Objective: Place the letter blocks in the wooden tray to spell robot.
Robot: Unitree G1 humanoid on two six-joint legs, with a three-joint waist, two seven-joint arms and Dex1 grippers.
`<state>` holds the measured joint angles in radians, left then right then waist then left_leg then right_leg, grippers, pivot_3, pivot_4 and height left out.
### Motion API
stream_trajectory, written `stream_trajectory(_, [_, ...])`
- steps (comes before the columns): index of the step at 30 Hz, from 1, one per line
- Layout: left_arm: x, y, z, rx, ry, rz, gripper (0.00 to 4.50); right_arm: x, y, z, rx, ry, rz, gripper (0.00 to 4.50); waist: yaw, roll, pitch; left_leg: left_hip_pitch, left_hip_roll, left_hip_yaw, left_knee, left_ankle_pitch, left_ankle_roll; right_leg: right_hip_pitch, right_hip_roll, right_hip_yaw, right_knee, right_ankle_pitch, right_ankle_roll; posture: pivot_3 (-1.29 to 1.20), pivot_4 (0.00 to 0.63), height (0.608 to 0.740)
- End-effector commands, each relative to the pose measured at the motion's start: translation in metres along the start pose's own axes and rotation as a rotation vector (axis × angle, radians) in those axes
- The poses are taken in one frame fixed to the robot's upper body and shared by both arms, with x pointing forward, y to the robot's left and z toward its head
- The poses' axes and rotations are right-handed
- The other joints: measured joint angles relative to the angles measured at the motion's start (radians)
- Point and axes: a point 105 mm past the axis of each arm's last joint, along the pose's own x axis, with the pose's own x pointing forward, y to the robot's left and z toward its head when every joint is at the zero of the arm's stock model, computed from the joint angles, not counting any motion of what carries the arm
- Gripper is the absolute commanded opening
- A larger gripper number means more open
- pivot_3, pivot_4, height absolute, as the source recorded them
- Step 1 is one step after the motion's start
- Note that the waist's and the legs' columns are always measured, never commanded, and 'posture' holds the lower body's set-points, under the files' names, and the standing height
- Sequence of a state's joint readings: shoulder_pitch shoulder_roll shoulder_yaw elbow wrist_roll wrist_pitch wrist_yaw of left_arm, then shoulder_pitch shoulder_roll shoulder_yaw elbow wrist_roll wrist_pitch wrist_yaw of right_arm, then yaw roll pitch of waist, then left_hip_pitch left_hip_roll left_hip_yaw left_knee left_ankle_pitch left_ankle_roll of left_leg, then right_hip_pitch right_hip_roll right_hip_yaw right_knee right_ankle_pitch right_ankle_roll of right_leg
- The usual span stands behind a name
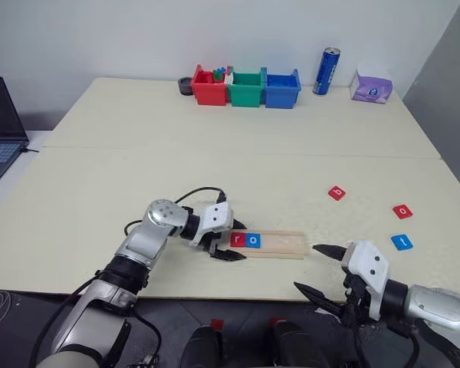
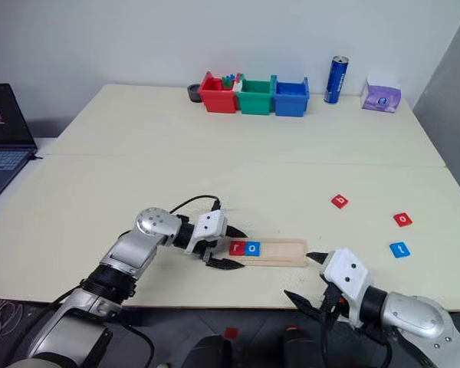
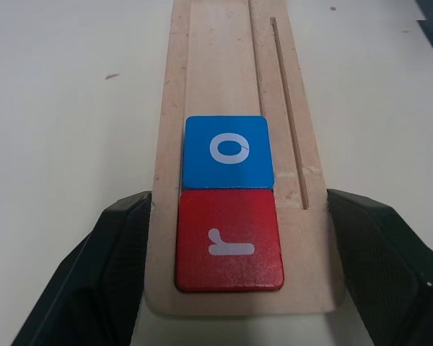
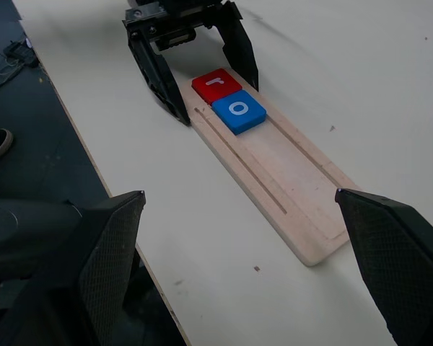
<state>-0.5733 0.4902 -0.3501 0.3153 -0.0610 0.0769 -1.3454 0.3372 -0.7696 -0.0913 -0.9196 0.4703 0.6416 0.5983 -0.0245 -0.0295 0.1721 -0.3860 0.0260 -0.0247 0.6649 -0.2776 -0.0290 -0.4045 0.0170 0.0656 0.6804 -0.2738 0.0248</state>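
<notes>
I read two letters in the tray — a red r tile at its left end and a blue o tile touching it, the rest of the groove bare. The tray lay near the worktop's front edge. Three more tiles sat loose, well off to the right: a red b tile, a red o tile and a blue t tile.

The left gripper pointed rightward and slightly down along the tray, its fingers closed against the two long sides of the tray's left end, with the r tile between them. The right gripper hung just past the tray's right end, at the worktop's front edge, aimed forward and left — its fingers spread wide, holding nothing.
</notes>
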Motion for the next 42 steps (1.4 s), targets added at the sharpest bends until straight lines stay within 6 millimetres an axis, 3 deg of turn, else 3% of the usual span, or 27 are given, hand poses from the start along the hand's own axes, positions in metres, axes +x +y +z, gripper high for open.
stream_trajectory(1, [0.010,0.001,0.007,0.003,-0.014,-0.033,3.38,-0.007,0.000,0.012,-0.063,-0.031,-0.022,4.50,0.000,0.000,0.000,0.000,0.000,0.000,0.000,0.000,0.000,0.000,0.000,0.000,0.000,0.000,0.000,0.00,0.150,0.740])
stream_trajectory(26, [0.031,0.006,0.016,0.000,-0.030,-0.032,3.38,-0.021,-0.009,-0.004,-0.039,0.033,-0.094,4.50,0.000,0.000,0.000,0.000,-0.001,0.000,0.001,0.000,0.000,0.000,0.000,0.000,0.000,0.000,0.001,0.00,0.150,0.740])
stream_trajectory(28, [0.029,0.007,0.019,-0.016,-0.041,-0.041,4.12,-0.021,-0.009,-0.004,-0.039,0.034,-0.097,4.50,0.000,0.000,0.000,0.000,-0.001,0.000,0.001,0.000,0.000,0.000,0.000,0.000,0.000,0.000,0.001,0.00,0.150,0.740])
stream_trajectory(30, [0.029,0.009,0.023,-0.030,-0.057,-0.034,4.45,-0.021,-0.010,-0.004,-0.034,0.030,-0.105,4.50,0.000,0.000,0.000,0.000,-0.001,0.000,0.001,0.000,0.000,0.000,0.000,0.000,0.000,0.000,0.001,0.00,0.150,0.740])
stream_trajectory(36, [0.021,0.009,0.024,-0.026,-0.075,-0.015,4.45,-0.021,-0.011,-0.003,-0.035,0.026,-0.104,4.50,-0.002,0.000,0.000,0.000,-0.001,0.000,0.001,0.000,0.000,0.000,0.001,0.000,0.000,0.000,0.001,0.00,0.150,0.740])
stream_trajectory(42, [-0.006,0.016,0.033,-0.047,-0.144,0.044,4.45,-0.028,-0.026,0.008,0.007,-0.040,-0.148,4.50,-0.003,0.000,0.000,0.000,0.000,0.000,0.001,0.000,0.000,0.000,0.001,0.000,0.000,0.000,0.001,0.00,0.150,0.740])
